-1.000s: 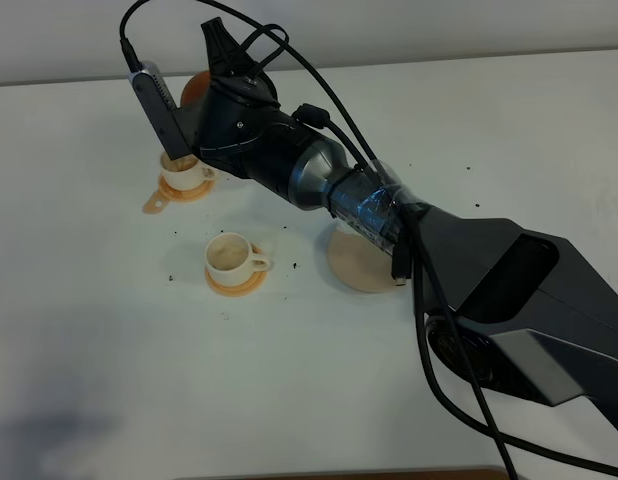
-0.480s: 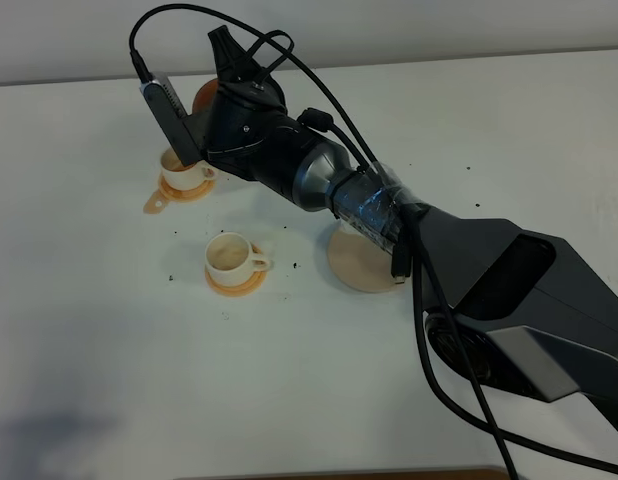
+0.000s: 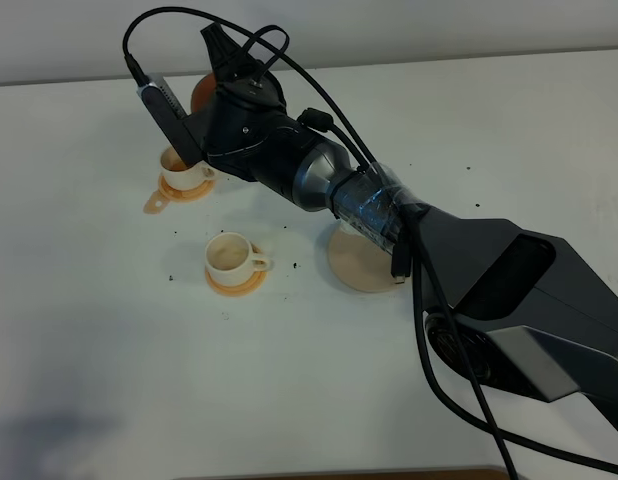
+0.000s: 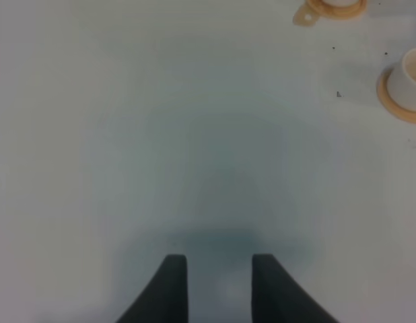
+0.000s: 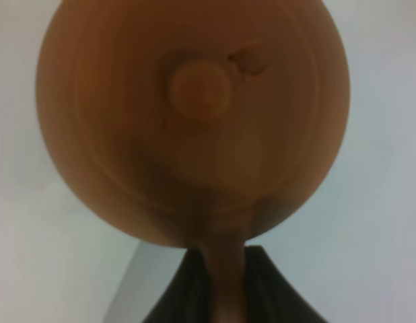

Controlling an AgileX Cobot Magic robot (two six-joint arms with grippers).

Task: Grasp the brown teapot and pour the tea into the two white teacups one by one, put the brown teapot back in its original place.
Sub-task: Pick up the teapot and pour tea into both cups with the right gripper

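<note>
The brown teapot [image 3: 200, 92] is held off the table at the far left, just beyond the far white teacup [image 3: 182, 172], and mostly hidden by the arm. My right gripper [image 3: 213, 78] is shut on its straight handle. In the right wrist view the teapot [image 5: 194, 114] fills the frame, with its handle between my right gripper's [image 5: 227, 261] fingers. The near teacup [image 3: 229, 256] stands on its orange saucer. The beige coaster [image 3: 355, 265] lies bare, partly under the arm. My left gripper [image 4: 220, 264] is open and empty over bare table.
The table [image 3: 109, 350] is white, with small dark specks around the cups. The right arm and its cables [image 3: 369, 200] stretch across the middle, from the near right to the far left. Both saucers [image 4: 400, 101] show at the left wrist view's edge.
My right gripper has shifted slightly with the teapot, back from over the far cup, so more of that cup shows. The cups and coaster have not moved.
</note>
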